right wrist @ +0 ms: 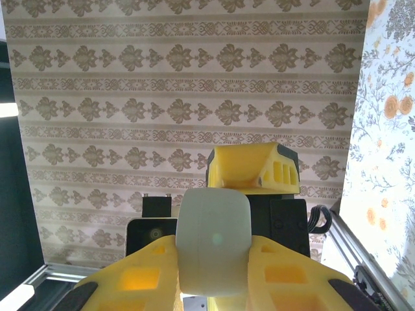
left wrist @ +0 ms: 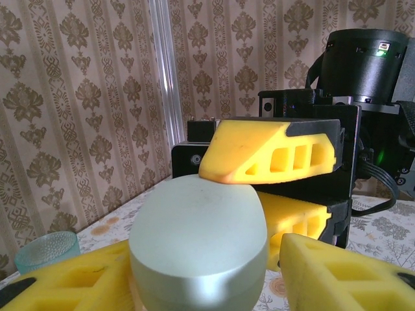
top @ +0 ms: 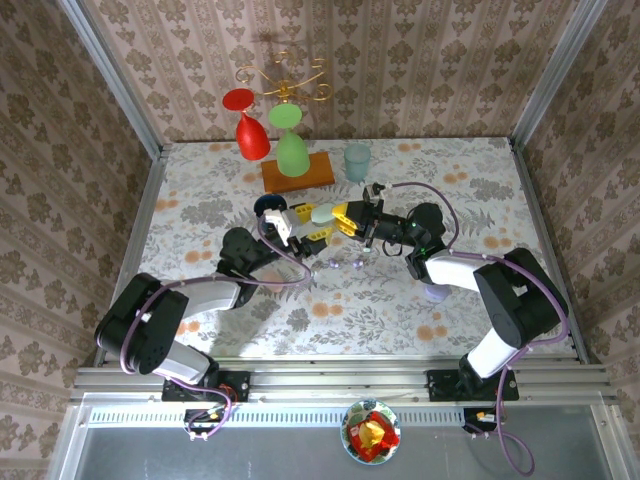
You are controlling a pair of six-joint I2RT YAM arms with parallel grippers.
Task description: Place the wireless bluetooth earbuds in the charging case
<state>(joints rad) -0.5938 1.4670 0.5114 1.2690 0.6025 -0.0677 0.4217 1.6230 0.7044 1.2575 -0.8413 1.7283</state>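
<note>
Over the middle of the flowered worktop (top: 200,200) the two arms meet nose to nose around a pale green pebble-shaped case (top: 322,213), lifted off the surface. The right pincer (top: 346,215) is clamped on it: in its own wrist view the case (right wrist: 213,240) sits snug between the two yellow fingers (right wrist: 139,278) of the right pincer (right wrist: 214,256), touching both. From the left wrist view the same case (left wrist: 198,246) has its far end pinched between the right arm's upper and lower fingers (left wrist: 272,152). The left pincer (top: 300,228) straddles the near end of the case with its jaws apart; in the left wrist view its left finger (left wrist: 65,278) seems to touch the case, while a narrow gap shows between the case and the other finger of the left pincer (left wrist: 207,251), so it is not gripping. The case looks closed. Two tiny pale earbuds (top: 336,264) lie on the worktop just in front of the pincers, nearer the arm bases. At the back of the worktop a red glass (top: 250,130) and a green glass (top: 291,148) hang upside down from a gold rack with a wooden base (top: 298,173), with a pale tumbler (top: 357,160) just to its right.
</note>
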